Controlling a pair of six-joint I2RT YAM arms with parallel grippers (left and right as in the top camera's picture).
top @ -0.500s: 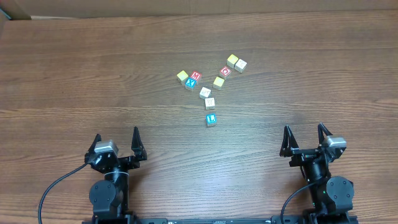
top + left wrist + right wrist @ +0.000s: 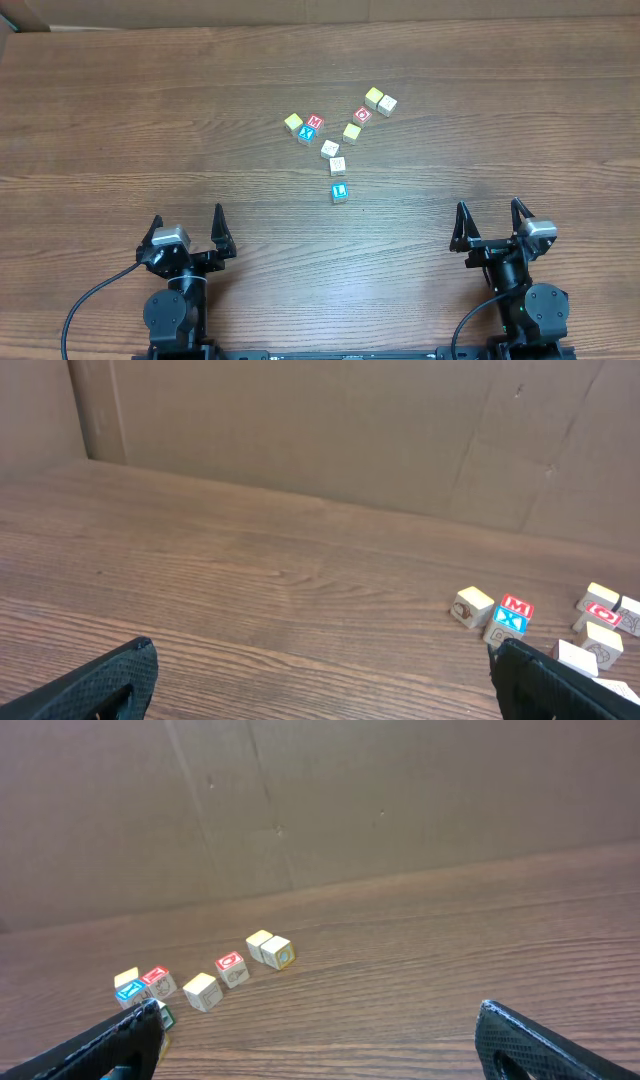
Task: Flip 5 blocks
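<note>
The blocks point(image 2: 338, 140) lie in a loose cluster on the far middle of the bench point(image 2: 120, 120), ten of them as far as the overhead view shows. The teal L block point(image 2: 339, 191) sits nearest the arms, a little apart from the rest, with its letter facing up. Just beyond it two cream blocks point(image 2: 338, 164) stand one behind the other, close together. To the left of these, the left yellow block point(image 2: 293, 122), the red M block point(image 2: 314, 122) and the blue X block point(image 2: 306, 134) huddle together, the red and blue ones touching. To the right a line runs away on a slant: the middle yellow block point(image 2: 352, 131), the red O block point(image 2: 363, 114), then the far yellow block point(image 2: 374, 97) pressed against a pale block point(image 2: 387, 104).

The left hand point(image 2: 187, 222) rests at the near edge of the bench, its two fingers spread wide with nothing between them, well apart from the blocks. In its wrist view the cluster shows at the right edge, partly behind one dark finger point(image 2: 560, 680). The right hand point(image 2: 489, 212) sits at the near right, likewise spread wide and empty. Its wrist view has the blocks at lower left, beside one finger point(image 2: 110, 1045).

A brown cardboard wall point(image 2: 300, 430) closes off the far side of the bench
</note>
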